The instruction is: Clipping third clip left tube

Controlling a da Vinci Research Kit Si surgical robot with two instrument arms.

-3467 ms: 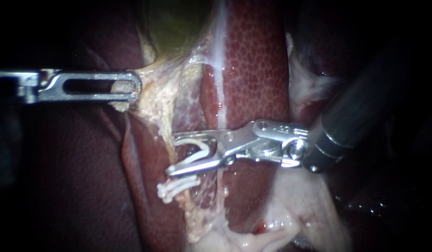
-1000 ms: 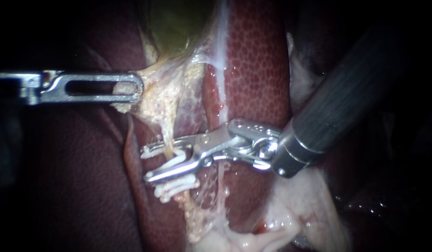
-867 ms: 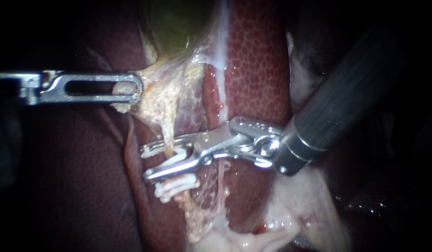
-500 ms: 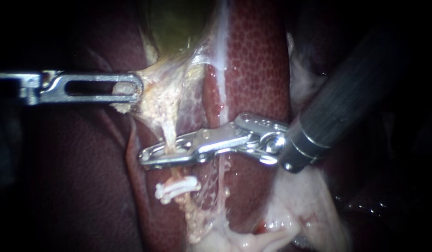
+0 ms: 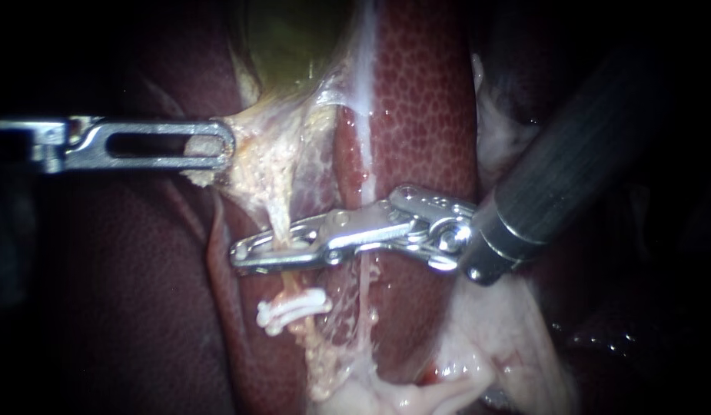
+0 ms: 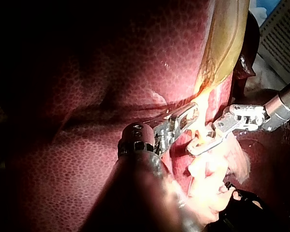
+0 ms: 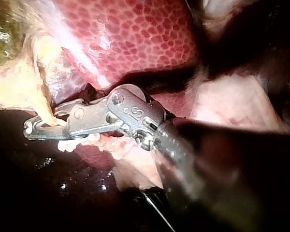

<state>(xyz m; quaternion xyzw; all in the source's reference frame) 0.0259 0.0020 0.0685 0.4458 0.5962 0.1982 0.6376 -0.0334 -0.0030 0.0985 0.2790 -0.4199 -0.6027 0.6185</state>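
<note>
The left tube is a thin pale strand running down from the yellowish tissue under the gallbladder. My right instrument comes in from the upper right. Its jaws lie squeezed together across this tube, with a white clip pressed between them. Just below on the same tube sit white clips. My left instrument holds the tissue at the gallbladder's lower end, pulled to the left, with its slotted jaws shut on it. In the right wrist view the right instrument's jaws pinch the tube. The left wrist view shows both instruments.
The mottled red liver lies behind and to the right. A second thin strand, the right tube, runs down beside the clipped one. Pale fatty tissue lies at the lower right. The right instrument's dark shaft crosses the upper right.
The right instrument moved left with an open clip until its jaws straddled the left tube above the earlier clips, then they closed on it. The left instrument stayed still.
</note>
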